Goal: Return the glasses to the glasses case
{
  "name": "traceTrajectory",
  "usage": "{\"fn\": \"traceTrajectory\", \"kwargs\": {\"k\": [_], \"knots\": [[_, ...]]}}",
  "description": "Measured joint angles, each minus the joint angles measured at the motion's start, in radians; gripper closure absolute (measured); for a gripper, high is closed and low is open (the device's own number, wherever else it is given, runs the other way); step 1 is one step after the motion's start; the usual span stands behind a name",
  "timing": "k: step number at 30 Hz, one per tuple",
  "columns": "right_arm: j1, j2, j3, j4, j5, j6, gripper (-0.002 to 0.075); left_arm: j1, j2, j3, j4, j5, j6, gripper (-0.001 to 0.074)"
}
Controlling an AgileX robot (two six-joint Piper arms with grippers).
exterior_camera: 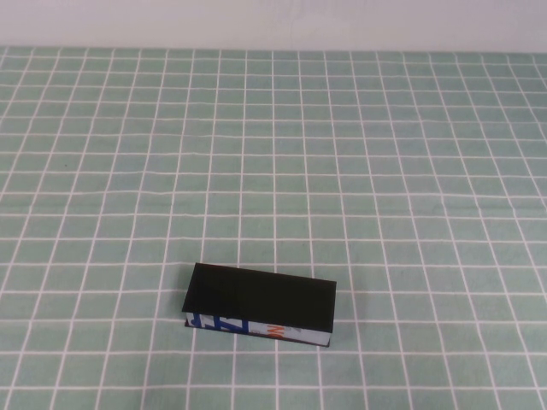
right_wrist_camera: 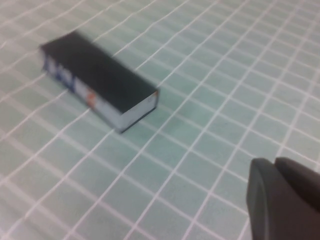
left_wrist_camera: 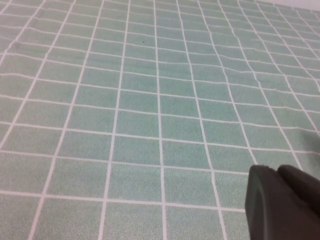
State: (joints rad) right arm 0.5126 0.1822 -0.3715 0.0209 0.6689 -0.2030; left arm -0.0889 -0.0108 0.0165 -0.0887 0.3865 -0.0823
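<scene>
Since the glasses case lies closed in the lower middle of the high view, its black lid flat and its white front edge with blue and orange print facing the camera, the task looks to be at its end: I judge the glasses are inside, though no glasses show in any picture, so that cannot be confirmed. In the right wrist view the same case sits in the upper left, closed, well apart from the right gripper, of which only a dark part shows at the lower right corner; its fingers are pressed together with nothing between them. The left gripper shows likewise as a dark part at the lower right of its own view, over bare checked tablecloth, and it is shut on nothing too. Neither arm appears in the high view.

If anything remains, it is only for both arms to rest clear of the case.

Count: one case, no visible glasses, two grippers, one cloth.
</scene>
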Motion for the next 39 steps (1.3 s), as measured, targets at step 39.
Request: {"fn": "traceTrajectory", "kwargs": {"k": [39], "knots": [[-0.434, -0.196, 0.396, 0.124, -0.298, 0.000, 0.0737, 0.000, 0.000, 0.000, -0.004, 0.000, 0.000, 0.0737]]}}
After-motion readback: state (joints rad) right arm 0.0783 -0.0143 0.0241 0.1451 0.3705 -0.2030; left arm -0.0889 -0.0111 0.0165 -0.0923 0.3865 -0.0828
